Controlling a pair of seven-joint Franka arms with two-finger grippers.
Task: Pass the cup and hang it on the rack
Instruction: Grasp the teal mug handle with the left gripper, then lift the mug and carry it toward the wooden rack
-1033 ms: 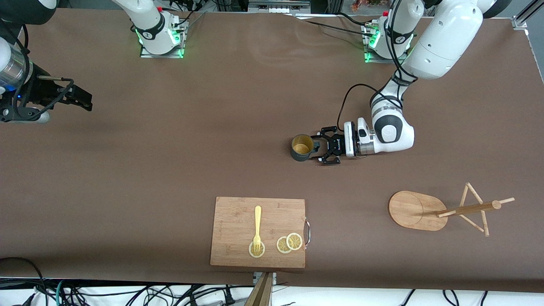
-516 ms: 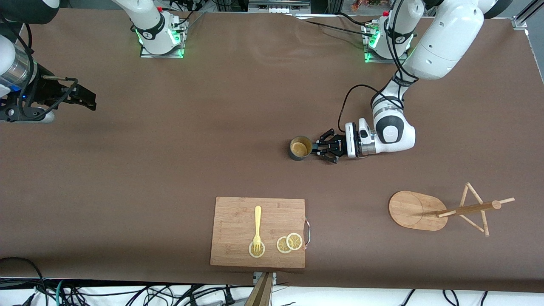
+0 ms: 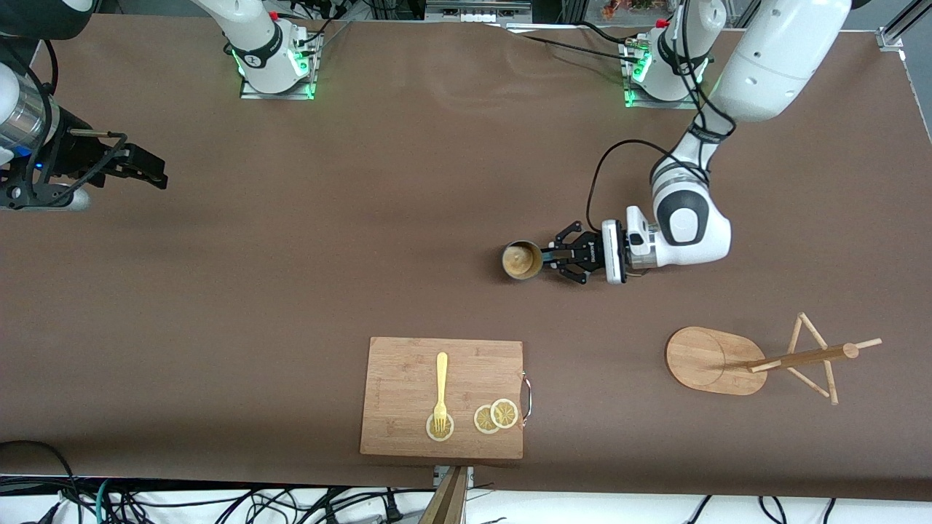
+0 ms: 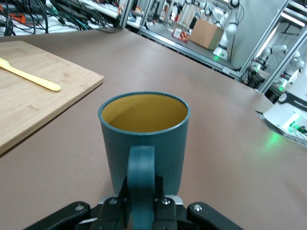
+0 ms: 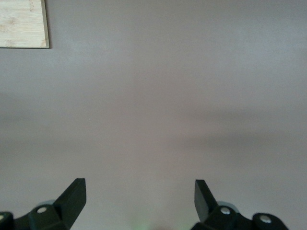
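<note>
Cup (image 3: 521, 260) lifted, handle clamped in left end effector (image 3: 547, 257)

Robotics lab: more robot arms (image 4: 230, 19), aluminium framing (image 4: 268, 40).

Arm shells: glossy white, rounded, with dark grey joint caps.
Left end effector (image 3: 547, 260): black metal links and silver screws, on a white flange.
Right end effector (image 3: 149, 172): black, angular, on a silver wrist ring.
Cables: black, looping along both arms.
Bases: silver plates lit green.
</note>
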